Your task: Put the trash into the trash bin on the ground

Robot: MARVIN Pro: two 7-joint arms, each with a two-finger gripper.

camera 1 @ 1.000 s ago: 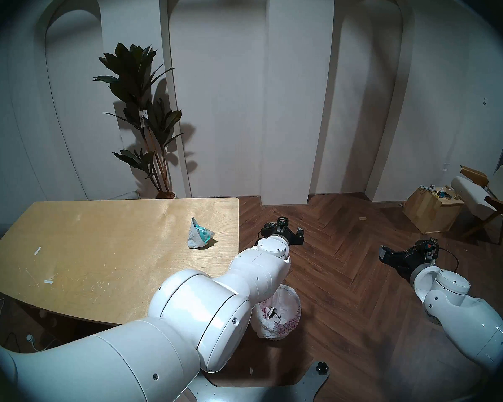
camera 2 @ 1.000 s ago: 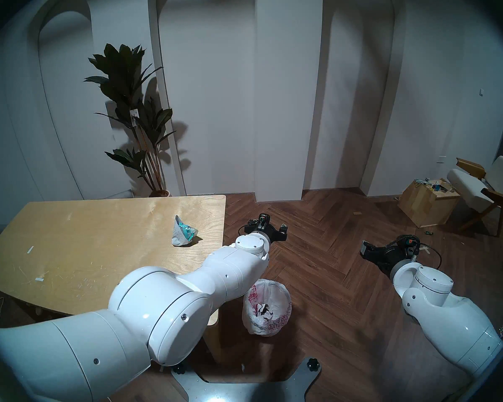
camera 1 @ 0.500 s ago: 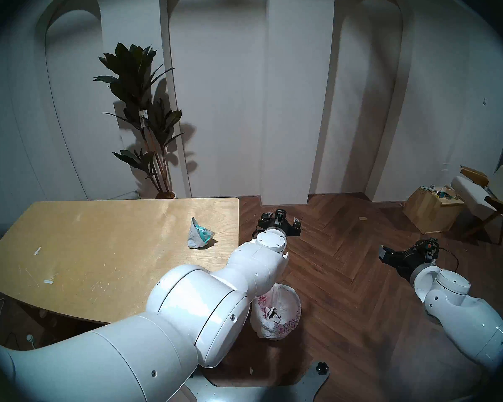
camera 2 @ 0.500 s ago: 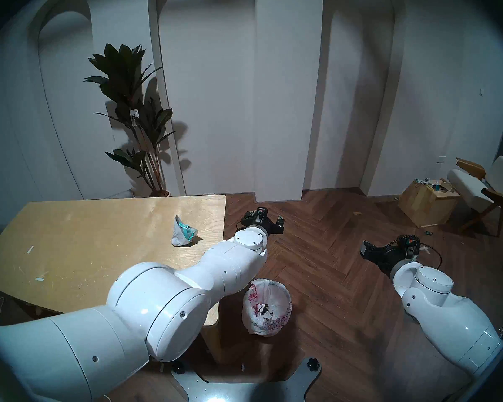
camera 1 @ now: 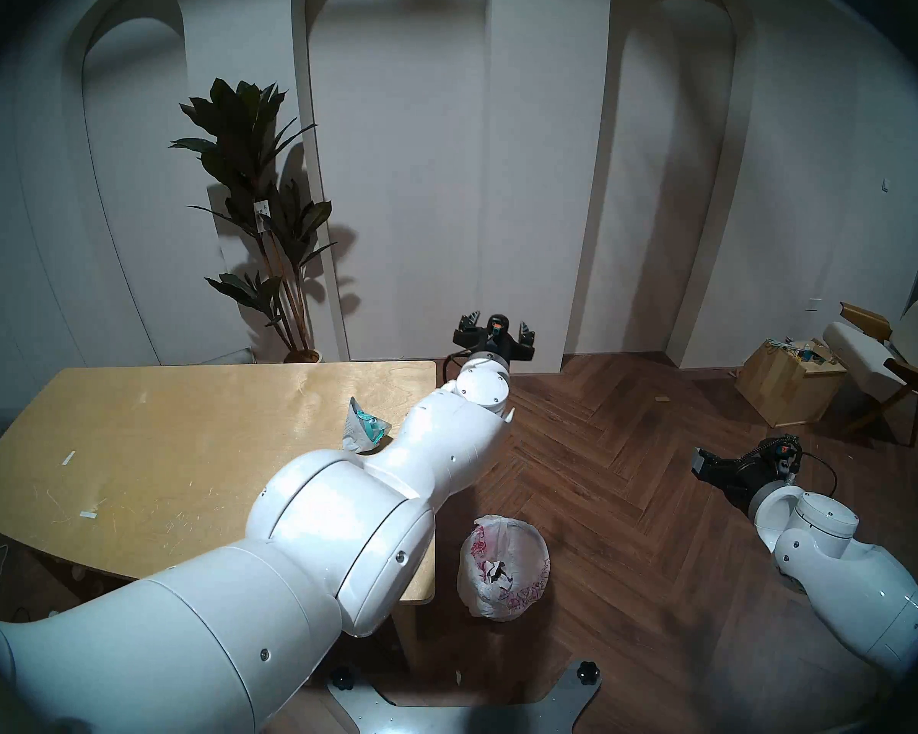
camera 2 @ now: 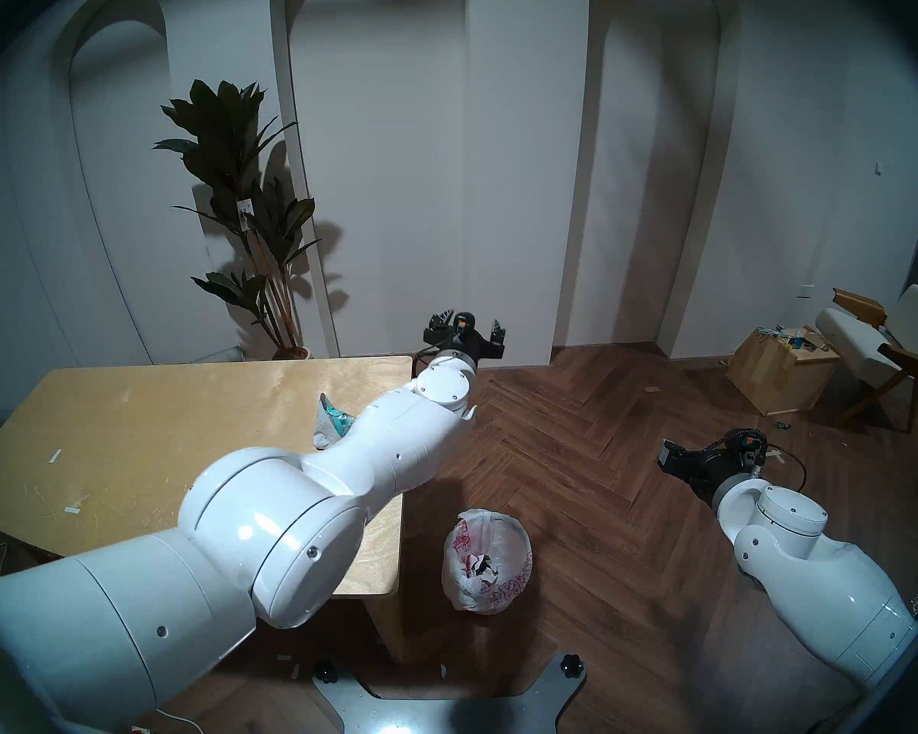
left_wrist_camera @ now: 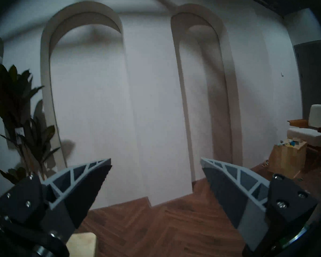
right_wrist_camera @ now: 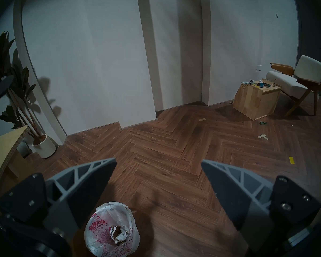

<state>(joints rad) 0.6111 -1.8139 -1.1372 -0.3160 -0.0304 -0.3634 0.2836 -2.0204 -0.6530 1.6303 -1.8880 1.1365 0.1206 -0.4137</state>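
Note:
A crumpled wrapper with teal print (camera 1: 362, 426) (camera 2: 329, 419) lies on the wooden table (camera 1: 181, 441) near its right edge, and my left forearm partly covers it. On the floor right of the table stands the trash bin (camera 1: 504, 566) (camera 2: 486, 558) (right_wrist_camera: 112, 236), lined with a white bag printed in red-pink, with crumpled paper inside. My left gripper (camera 1: 496, 329) (camera 2: 467, 322) (left_wrist_camera: 156, 162) is raised beyond the table's far right corner. It faces the wall, open and empty. Out over the floor to the right, my right gripper (right_wrist_camera: 158, 163) is open and empty well to the right of the bin.
Two white tape strips (camera 1: 69, 457) (camera 1: 88, 514) lie on the table's left part. A potted plant (camera 1: 266, 214) stands behind the table. A wooden cube box (camera 1: 788, 383) and a chair (camera 1: 881, 362) are at the far right. My base plate (camera 1: 473, 712) is at the bottom.
My left arm has risen and swung back toward the wall, from low over the floor beside the table to above its far right corner. The forearm now overlaps the wrapper. The right arm is still.

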